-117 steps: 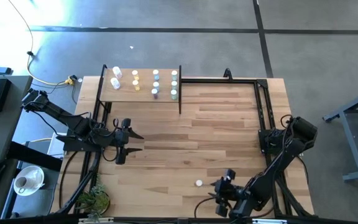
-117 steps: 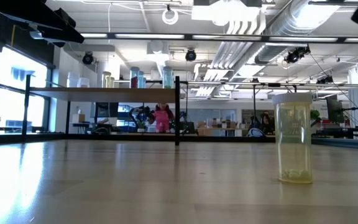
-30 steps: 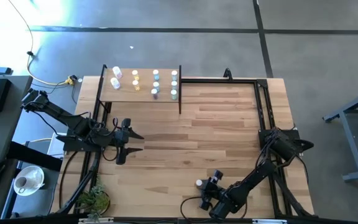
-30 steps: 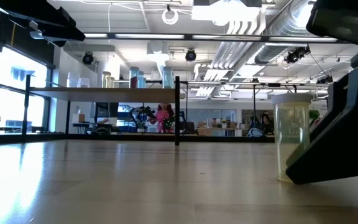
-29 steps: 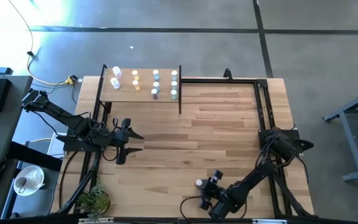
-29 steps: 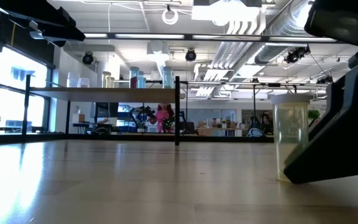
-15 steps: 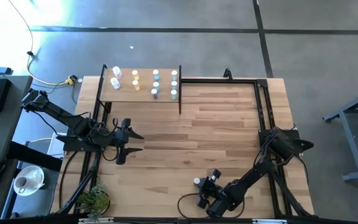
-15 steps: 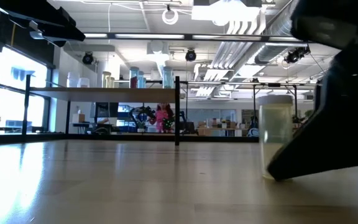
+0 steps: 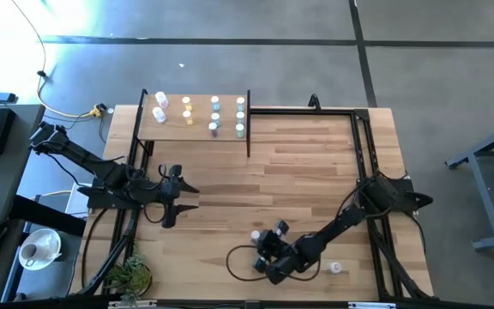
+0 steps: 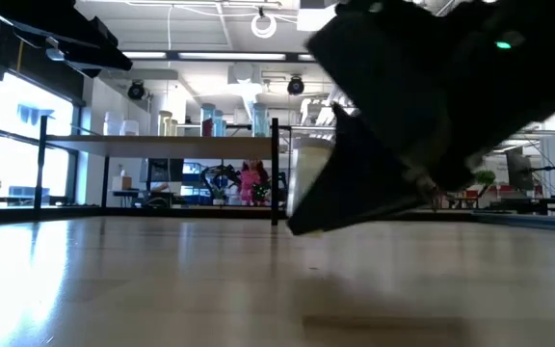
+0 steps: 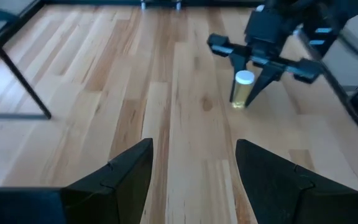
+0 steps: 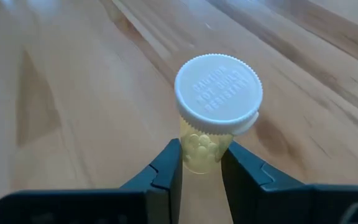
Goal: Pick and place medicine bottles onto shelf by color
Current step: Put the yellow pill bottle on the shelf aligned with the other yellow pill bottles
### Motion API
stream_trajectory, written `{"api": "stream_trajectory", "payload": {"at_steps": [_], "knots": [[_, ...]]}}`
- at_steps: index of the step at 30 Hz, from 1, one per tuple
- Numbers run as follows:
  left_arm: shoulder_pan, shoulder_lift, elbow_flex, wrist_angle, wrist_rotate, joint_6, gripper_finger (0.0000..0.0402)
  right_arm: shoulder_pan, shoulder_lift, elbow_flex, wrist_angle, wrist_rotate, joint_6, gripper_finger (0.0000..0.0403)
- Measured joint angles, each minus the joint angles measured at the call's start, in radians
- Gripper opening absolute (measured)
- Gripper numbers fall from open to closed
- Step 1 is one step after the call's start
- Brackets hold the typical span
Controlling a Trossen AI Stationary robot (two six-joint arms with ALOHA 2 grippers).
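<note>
Yellow bottle (image 12: 211,146) | clamped by right end effector (image 12: 201,163) | left end effector (image 11: 193,163) spread open | shelf (image 9: 197,127) well apart

embossed lettering on the yellow bottle's white cap (image 12: 219,93), "CAUTION" just legible, the rest unclear
</note>
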Motion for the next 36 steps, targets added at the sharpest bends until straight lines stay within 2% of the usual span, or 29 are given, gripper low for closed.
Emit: {"api": "stream_trajectory", "payload": {"at_steps": [7, 10, 26, 32, 36], "knots": [[-0.03, 0.124, 0.0, 0.004, -0.13, -0.042, 0.022, -0.072, -0.015, 0.0, 0.099, -0.071, -0.162, 0.0076], [-0.038, 0.17, 0.0, 0.064, -0.174, -0.042, 0.022, -0.093, -0.034, 0.0, 0.104, -0.079, -0.203, 0.0076], [-0.037, 0.353, 0.0, 0.437, -0.126, 0.075, 0.022, -0.234, -0.176, 0.0, 0.174, -0.1, -0.437, 0.0076], [-0.019, 0.42, 0.0, 0.536, -0.189, 0.074, 0.022, -0.294, -0.176, 0.0, 0.285, -0.204, -0.526, 0.0076], [-0.002, 0.458, 0.0, 0.59, -0.204, 0.074, 0.022, -0.307, -0.177, 0.0, 0.31, -0.211, -0.547, 0.0076]]}}
